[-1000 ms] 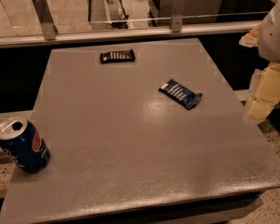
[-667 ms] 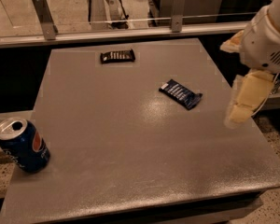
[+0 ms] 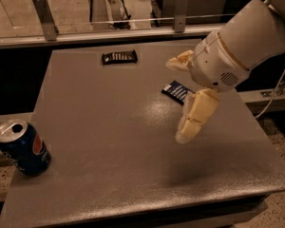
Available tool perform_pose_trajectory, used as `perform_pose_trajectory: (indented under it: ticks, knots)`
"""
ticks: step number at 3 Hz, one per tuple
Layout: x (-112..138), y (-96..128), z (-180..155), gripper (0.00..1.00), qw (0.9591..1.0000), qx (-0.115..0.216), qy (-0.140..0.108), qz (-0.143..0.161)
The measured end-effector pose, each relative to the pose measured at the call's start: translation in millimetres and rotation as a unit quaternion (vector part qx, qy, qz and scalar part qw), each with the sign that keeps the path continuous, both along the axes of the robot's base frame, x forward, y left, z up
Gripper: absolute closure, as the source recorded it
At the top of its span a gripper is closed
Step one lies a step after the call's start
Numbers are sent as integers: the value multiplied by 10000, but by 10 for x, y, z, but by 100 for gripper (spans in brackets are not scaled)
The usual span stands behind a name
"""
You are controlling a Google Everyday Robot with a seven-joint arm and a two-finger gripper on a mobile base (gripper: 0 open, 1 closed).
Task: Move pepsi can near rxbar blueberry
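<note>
The pepsi can (image 3: 22,148), dark blue with a silver open top, stands upright at the table's front left corner. The rxbar blueberry (image 3: 175,91), a flat dark blue wrapper, lies right of the table's centre, partly hidden behind my arm. My gripper (image 3: 175,101) hangs above the table just in front of the rxbar, with its cream fingers (image 3: 195,114) spread wide and nothing between them. It is far to the right of the can.
A black wrapped bar with white lettering (image 3: 119,57) lies near the back edge of the grey table (image 3: 109,127). A glass barrier with metal posts (image 3: 42,15) runs behind the table. A cable (image 3: 275,94) hangs at the right.
My arm has swung in from the right edge over the table, moving left and forward to just in front of the rxbar. The can and both bars have not moved.
</note>
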State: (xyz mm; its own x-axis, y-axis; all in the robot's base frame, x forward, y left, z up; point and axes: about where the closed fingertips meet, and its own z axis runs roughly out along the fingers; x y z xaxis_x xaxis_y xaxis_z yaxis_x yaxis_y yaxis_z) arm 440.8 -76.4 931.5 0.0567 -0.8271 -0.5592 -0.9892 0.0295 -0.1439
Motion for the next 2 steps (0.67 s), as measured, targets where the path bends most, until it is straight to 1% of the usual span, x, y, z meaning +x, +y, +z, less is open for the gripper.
perform_pose_trajectory:
  ticks: [1,2]
  knots:
    - [-158,505,74,0,9962,795,152,332]
    - [-208,625,144,0,9939,1002,210,400]
